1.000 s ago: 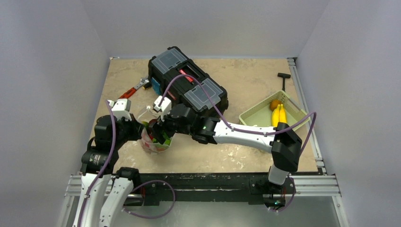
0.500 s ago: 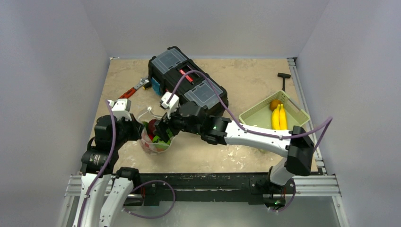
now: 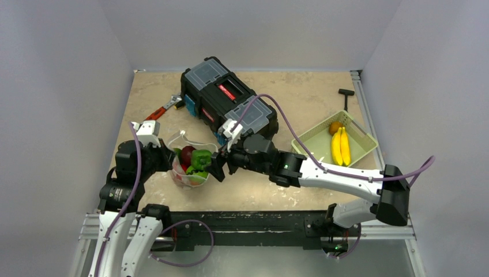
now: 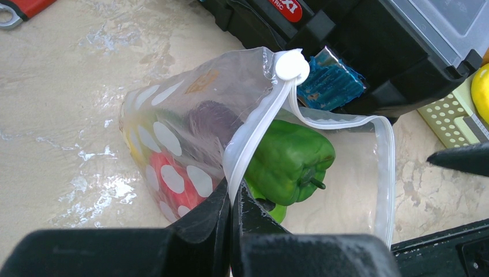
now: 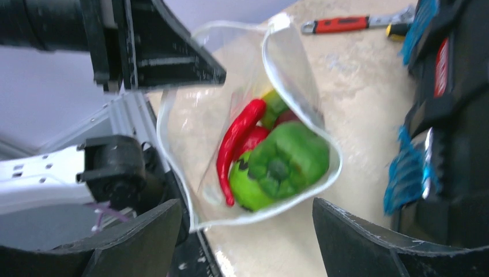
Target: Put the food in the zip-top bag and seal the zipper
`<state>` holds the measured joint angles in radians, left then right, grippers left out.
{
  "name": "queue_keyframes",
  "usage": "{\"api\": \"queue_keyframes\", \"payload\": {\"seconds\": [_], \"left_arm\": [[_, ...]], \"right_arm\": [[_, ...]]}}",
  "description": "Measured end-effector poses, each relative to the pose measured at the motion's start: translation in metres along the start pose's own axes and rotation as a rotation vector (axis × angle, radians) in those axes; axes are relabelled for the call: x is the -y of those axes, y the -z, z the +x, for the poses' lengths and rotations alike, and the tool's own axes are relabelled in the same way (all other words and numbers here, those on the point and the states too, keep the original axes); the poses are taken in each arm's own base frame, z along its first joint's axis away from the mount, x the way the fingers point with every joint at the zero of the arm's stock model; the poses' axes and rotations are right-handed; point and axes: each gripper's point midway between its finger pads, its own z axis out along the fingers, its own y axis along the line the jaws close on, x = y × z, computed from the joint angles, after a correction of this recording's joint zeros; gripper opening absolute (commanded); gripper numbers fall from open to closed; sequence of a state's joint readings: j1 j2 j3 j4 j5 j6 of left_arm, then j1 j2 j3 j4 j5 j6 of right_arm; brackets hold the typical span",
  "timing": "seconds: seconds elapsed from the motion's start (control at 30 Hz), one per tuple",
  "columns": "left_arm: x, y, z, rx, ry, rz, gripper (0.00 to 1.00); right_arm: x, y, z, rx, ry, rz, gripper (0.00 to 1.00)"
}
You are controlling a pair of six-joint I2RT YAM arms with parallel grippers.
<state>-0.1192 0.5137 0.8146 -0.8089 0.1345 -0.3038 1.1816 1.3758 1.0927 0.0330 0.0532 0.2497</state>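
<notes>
Withdrawal of right claw [image 3: 218,171] since a second ago: then it sat over the bag mouth, now it hangs just right of it, fingers spread wide with nothing between them. Right elbow has swung out toward the table's near right corner. Green pepper [image 3: 201,158] now shows plainly in the mouth of the zip-top bag [image 3: 185,173].

Left claw [image 4: 230,199] unchanged, pinched tight on the bag's mouth edge at the zipper [image 4: 259,133], holding the mouth gaping. White slider [image 4: 291,65] sits at the far end of the strip. Inside, under the pepper: red chilli [image 5: 236,138], dark red piece [image 3: 187,153], and a yellow bit behind the dots that is too blurred to name.

Table [image 3: 300,98]: beige, marbled, with grey walls on three sides. Black toolbox [image 3: 228,104] lies behind the bag, a blue item [image 4: 328,83] tucked against it. Red-handled wrench [image 3: 161,109] is at far left. Pale green basket [image 3: 314,138] at right holds bananas [image 3: 340,147].

Edges: bag lies near the table's left front. Metal rail [image 3: 369,138] runs along the right edge. Bare table shows between toolbox and basket, and along the near edge under the right forearm.
</notes>
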Motion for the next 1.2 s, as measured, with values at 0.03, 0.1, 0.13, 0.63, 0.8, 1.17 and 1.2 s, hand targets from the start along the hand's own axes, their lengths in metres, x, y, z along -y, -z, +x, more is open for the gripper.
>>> {"api": "queue_keyframes", "payload": {"seconds": [0.03, 0.1, 0.13, 0.63, 0.8, 1.17, 1.2], "left_arm": [[0.0, 0.0, 0.0, 0.0, 0.0, 0.0, 0.0], [0.0, 0.0, 0.0, -0.001, 0.0, 0.0, 0.0], [0.0, 0.0, 0.0, -0.001, 0.001, 0.0, 0.0], [-0.001, -0.002, 0.001, -0.012, 0.002, -0.003, 0.0], [-0.001, -0.002, 0.001, -0.011, 0.002, -0.004, 0.0], [-0.002, -0.004, 0.002, -0.02, 0.004, -0.01, 0.0], [-0.002, -0.004, 0.002, -0.021, 0.005, -0.01, 0.0]], "right_arm": [[-0.001, 0.004, 0.007, 0.002, -0.027, -0.01, 0.83], [-0.004, 0.011, 0.022, 0.007, -0.078, -0.033, 0.82], [-0.006, 0.013, 0.027, 0.007, -0.101, -0.039, 0.82], [-0.041, -0.023, 0.076, -0.102, -0.2, -0.002, 0.67], [-0.036, -0.038, 0.06, -0.08, -0.139, 0.137, 0.27], [-0.026, -0.032, 0.057, -0.074, -0.021, 0.184, 0.0], [-0.028, -0.031, 0.057, -0.076, -0.013, 0.17, 0.0]]}}
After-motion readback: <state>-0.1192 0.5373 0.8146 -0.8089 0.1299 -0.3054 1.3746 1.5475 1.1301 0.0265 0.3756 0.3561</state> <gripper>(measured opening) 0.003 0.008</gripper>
